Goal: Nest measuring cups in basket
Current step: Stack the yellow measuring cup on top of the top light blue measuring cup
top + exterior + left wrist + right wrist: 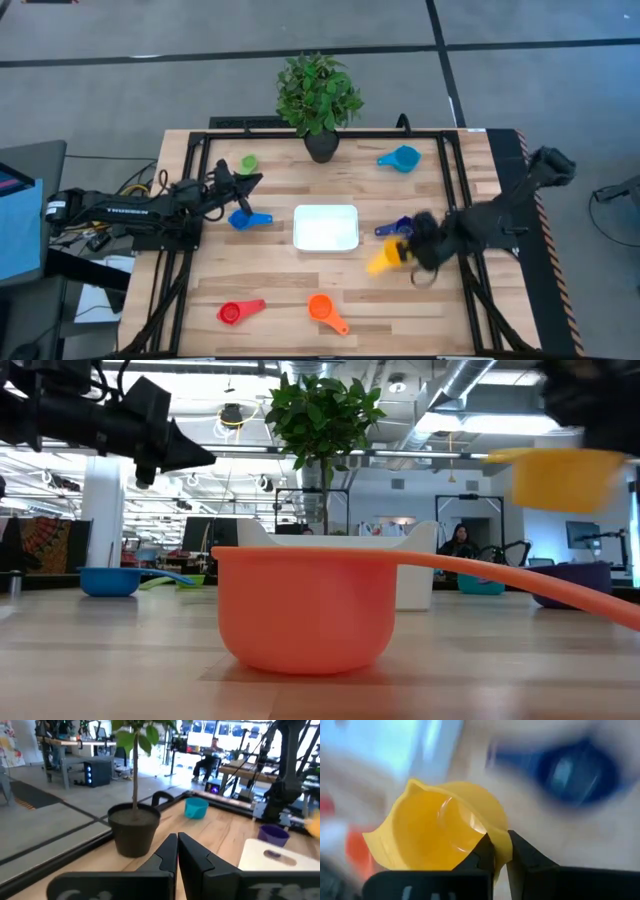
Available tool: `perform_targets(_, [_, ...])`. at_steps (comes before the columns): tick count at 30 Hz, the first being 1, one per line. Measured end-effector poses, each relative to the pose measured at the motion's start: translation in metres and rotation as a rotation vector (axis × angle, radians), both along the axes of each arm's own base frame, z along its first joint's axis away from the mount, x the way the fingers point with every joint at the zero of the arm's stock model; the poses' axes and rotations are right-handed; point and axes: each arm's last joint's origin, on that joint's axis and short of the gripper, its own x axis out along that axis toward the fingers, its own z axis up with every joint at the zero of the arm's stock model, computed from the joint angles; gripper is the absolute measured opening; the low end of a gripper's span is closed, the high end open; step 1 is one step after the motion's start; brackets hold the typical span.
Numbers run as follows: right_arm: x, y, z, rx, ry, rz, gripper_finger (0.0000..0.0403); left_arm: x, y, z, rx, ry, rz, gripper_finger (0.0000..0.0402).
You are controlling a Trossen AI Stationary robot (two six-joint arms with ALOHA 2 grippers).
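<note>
Just to the right of the shallow white rectangular plastic basket (326, 227), the right gripper (408, 254) holds the yellow plastic measuring cup (384, 260) off the pale wooden counter (280, 290); the right wrist view shows its two dark fingers (479, 854) pinched on the cup's rim, and the low view shows the cup (552, 477) hanging in the air. The right arm reaches in from the counter's right edge, bent low toward the basket. Beside the raised cup, still right of the basket, lies the dark purple-blue plastic cup (397, 227). The light blue cup (400, 158) sits beyond the basket to its right, near the potted green plant in a dark pot (318, 100), which stands behind the basket. Left of the basket the left gripper (250, 183) hovers with its fingers pressed together on nothing, the arm stretched level from the counter's left edge. Under it lies the blue cup (247, 219), with the green cup (247, 163) farther back. In front of the basket rest the orange cup (325, 311) and, to its left, the red cup (237, 312)
</note>
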Motion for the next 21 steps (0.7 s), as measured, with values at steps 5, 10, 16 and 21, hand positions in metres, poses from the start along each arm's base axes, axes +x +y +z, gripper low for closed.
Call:
perform_targets(5, [-0.011,-0.072,0.021,-0.3,-0.008,-0.22,0.0049,-0.001,0.002,-0.004,-0.011,0.043,0.082,0.0])
perform_targets(10, [-0.019,-0.136,0.031,-0.419,0.043,-0.415,0.0038,-0.003,0.004,-0.006,-0.044,0.044,0.152,0.0])
perform_targets(16, [-0.025,-0.201,0.027,-0.354,0.082,-0.469,0.0047,-0.003,0.004,-0.01,-0.064,0.065,0.153,0.0])
perform_targets(21, [-0.032,-0.237,0.009,-0.231,0.134,-0.442,0.0044,-0.003,0.004,-0.01,-0.071,0.067,0.157,0.0])
